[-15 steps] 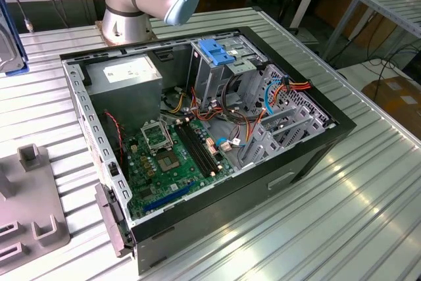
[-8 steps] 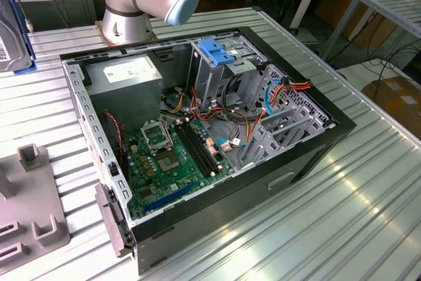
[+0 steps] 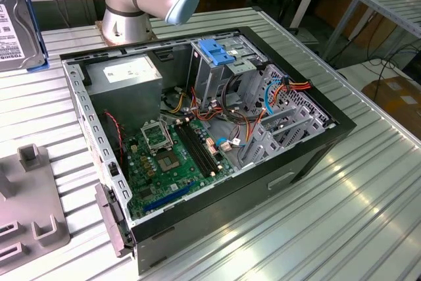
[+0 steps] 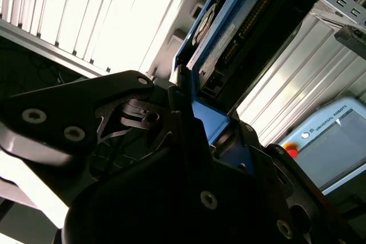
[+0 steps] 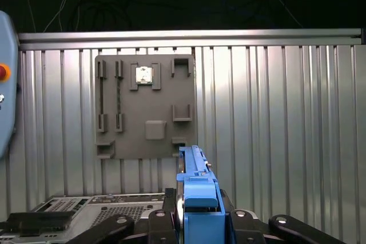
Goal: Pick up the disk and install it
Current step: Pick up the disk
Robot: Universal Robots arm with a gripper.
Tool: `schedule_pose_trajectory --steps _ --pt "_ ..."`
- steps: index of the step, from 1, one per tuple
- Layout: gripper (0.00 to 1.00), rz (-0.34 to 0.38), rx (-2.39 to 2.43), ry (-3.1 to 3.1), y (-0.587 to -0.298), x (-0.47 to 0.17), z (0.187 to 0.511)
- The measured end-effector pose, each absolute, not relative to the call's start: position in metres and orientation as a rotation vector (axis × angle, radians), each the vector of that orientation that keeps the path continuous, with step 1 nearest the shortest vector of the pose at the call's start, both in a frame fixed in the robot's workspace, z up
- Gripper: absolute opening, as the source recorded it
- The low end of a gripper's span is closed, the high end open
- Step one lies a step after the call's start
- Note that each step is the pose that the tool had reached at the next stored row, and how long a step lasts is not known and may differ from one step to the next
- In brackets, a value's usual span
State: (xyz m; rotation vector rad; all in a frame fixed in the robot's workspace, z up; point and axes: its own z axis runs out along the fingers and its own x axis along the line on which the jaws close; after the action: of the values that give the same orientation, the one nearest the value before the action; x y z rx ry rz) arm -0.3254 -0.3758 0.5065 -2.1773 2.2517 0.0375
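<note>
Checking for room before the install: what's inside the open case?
In the case: green motherboard, grey power supply, metal cage with blue bracket on top, coloured cables. The cage's inside and the board under the cables are hidden. The gripper holds the disk outside.

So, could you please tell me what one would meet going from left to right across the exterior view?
disk → grey power-supply box → blue bracket → orange cables
</note>
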Motion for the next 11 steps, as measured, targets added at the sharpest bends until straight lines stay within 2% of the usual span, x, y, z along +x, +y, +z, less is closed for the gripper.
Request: schedule_pose_trajectory --steps 11 --pt "0.37 0.038 -2.177 2.252 -0.376 -0.306 0.506"
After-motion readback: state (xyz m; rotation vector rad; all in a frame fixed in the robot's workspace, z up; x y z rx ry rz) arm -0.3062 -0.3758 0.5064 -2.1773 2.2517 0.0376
